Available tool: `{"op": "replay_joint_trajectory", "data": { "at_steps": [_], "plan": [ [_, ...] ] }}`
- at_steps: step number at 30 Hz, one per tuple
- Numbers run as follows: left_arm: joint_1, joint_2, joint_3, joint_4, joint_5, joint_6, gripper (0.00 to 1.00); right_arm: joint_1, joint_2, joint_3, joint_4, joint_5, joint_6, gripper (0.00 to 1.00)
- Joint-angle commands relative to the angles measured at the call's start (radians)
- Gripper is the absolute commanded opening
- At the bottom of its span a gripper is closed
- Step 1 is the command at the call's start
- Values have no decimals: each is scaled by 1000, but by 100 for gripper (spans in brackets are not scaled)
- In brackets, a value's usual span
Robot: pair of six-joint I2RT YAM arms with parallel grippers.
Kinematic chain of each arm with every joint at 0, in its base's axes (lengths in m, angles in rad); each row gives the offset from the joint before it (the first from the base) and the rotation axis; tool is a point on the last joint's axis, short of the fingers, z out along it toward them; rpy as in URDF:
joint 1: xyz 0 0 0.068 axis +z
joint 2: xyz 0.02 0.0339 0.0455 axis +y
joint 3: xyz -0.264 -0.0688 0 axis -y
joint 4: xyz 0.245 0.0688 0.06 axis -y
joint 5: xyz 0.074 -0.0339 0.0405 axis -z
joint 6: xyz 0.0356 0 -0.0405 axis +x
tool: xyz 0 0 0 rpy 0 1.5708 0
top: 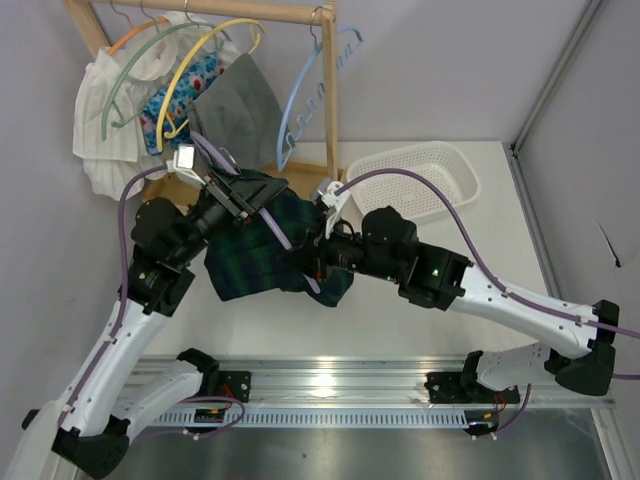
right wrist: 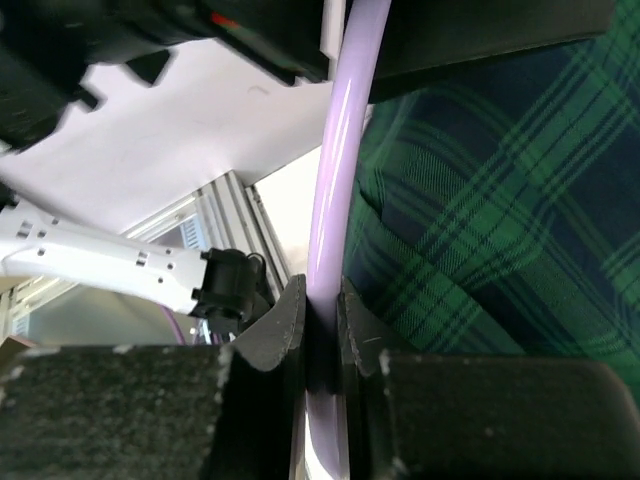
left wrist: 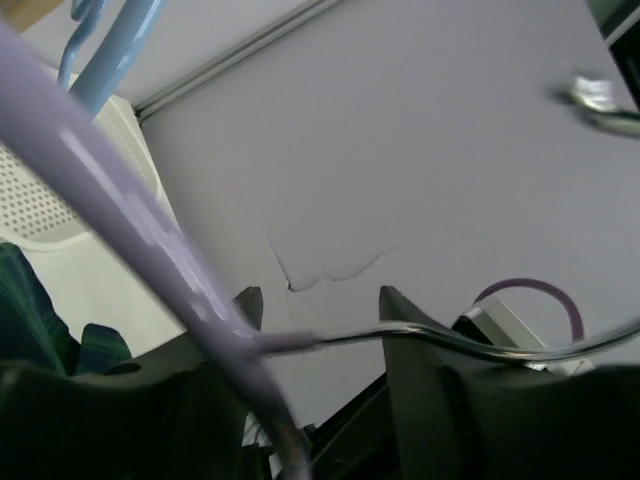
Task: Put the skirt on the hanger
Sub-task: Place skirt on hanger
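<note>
Surface: white counter (top: 380, 335), matte, with an aluminium rail (top: 330, 380) along the 6 o'clock edge where both arm bases are bolted. Pale grey-lilac walls (top: 450, 60) close in the cell from 9 through 3 o'clock. The left wrist view shows a thin jagged line across one wall panel.

11–12 o'clock: wooden rack (top: 327, 90) carrying an orange hanger (top: 135, 38), a green hanger (top: 125, 85), a yellow hanger (top: 200, 60) and a blue hanger (top: 300, 100). A white garment (top: 100, 120), a floral piece (top: 195, 80) and a grey piece (top: 240, 105) hang from it.

2 o'clock: white perforated basket (top: 420, 175) on the counter, just beside the rack's post.

Centre: the skirt (top: 250, 265) – dark green and navy plaid – is bunched between the two arms, draped along the lilac hanger (right wrist: 335, 180). Whether its lower hem touches the counter cannot be told.

Left gripper (left wrist: 320, 295): jaws spread. The hanger's metal hook (left wrist: 450, 345) runs across the gap and the lilac bar crosses in front of one finger.

Right gripper (right wrist: 320, 295): jaws pressed together on the lilac bar, pinching it, with plaid cloth lying directly at their 3 o'clock side.
</note>
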Motion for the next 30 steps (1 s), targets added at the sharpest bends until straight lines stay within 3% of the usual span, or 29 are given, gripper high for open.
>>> {"op": "replay_joint_trajectory", "data": {
  "at_steps": [1, 2, 5, 11, 18, 27, 30],
  "plan": [
    [1, -45, 74, -83, -81, 109, 59, 20, 26, 125, 33, 69, 36, 0],
    [1, -54, 79, -102, -100, 142, 70, 30, 38, 133, 31, 95, 38, 0],
    [1, -89, 86, -169, -156, 196, 88, 53, 55, 148, 32, 187, 75, 0],
    [-2, -124, 121, -309, -221, 300, 96, 48, 67, 171, 42, 284, 162, 0],
    [-14, -151, 183, -539, -350, 391, 99, 63, 142, 210, 54, 357, 173, 0],
    [-138, -4, 362, -703, -636, 512, 93, 129, 227, 279, 125, 525, 121, 0],
    [-186, 55, 405, -708, -672, 535, 90, 163, 247, 315, 114, 603, 115, 0]
  ]
}}
